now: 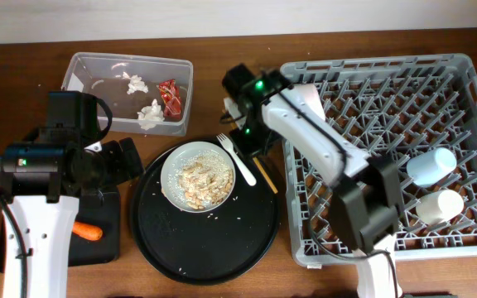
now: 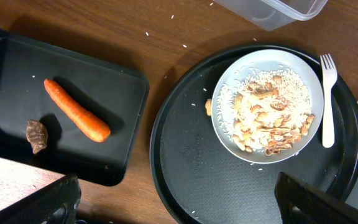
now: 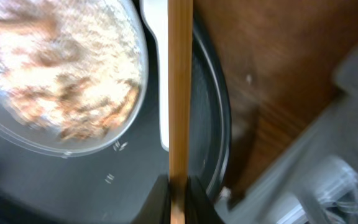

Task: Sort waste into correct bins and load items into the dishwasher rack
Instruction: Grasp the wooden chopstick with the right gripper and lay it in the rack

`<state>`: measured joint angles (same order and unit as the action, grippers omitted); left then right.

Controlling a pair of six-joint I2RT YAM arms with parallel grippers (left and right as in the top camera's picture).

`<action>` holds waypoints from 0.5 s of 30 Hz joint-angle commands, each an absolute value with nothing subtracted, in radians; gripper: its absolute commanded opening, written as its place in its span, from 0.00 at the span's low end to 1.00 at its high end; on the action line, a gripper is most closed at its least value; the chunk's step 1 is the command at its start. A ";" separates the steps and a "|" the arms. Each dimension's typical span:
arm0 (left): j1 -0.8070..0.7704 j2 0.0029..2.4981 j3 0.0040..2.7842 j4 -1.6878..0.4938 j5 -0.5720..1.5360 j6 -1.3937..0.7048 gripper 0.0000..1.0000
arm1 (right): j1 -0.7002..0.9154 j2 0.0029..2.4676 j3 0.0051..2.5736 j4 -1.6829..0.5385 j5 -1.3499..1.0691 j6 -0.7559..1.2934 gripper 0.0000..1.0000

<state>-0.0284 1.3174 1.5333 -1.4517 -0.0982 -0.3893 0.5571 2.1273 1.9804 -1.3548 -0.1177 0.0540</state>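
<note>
Gripping a wooden chopstick [image 3: 180, 93], your right gripper [image 3: 179, 194] has its jaws closed narrow on the stick's lower end in the wrist view, and the stick runs straight up the frame past the edge of the plate [image 1: 166, 178] and alongside the handle of the white fork [image 2: 327, 106]. From overhead that gripper sits over the strip of counter [image 2: 135, 31] between the round tray [image 2: 204, 180] and the rack [image 1: 371, 64]. The plate sits on the round tray heaped with rice scraps [image 2: 272, 106]; the fork lies just beside it on its right, tines pointing away from you, and a few loose grains are scattered on the tray. Your left gripper [image 1: 121, 161] hangs above the near left part of the counter with its jaws spread wide and nothing between them. Below it, the flat black tray [image 2: 17, 81] holds the carrot [image 2: 76, 118] and, near it, the brown lump [image 2: 36, 135]. The clear tub [image 1: 131, 58] at the far left holds the tissues [image 1: 150, 114] and the red wrapper [image 1: 170, 95]. In the rack, the blue cup [image 1: 431, 165] and the white cup [image 1: 439, 205] lie on their sides near the right wall, just beside each other.
</note>
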 commanded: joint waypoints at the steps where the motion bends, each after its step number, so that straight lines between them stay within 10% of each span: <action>1: -0.023 1.311 1.540 -1.440 -0.103 -0.388 0.99 | 0.544 2.028 2.115 -1.464 -0.118 0.117 0.04; 11: -0.023 1.311 1.540 -1.423 -0.103 -0.388 0.99 | 0.346 2.002 1.799 -1.515 -0.117 0.356 0.05; 15: -0.023 1.311 1.540 -1.423 -0.103 -0.388 0.99 | 0.348 1.991 1.783 -1.505 -0.027 0.321 0.41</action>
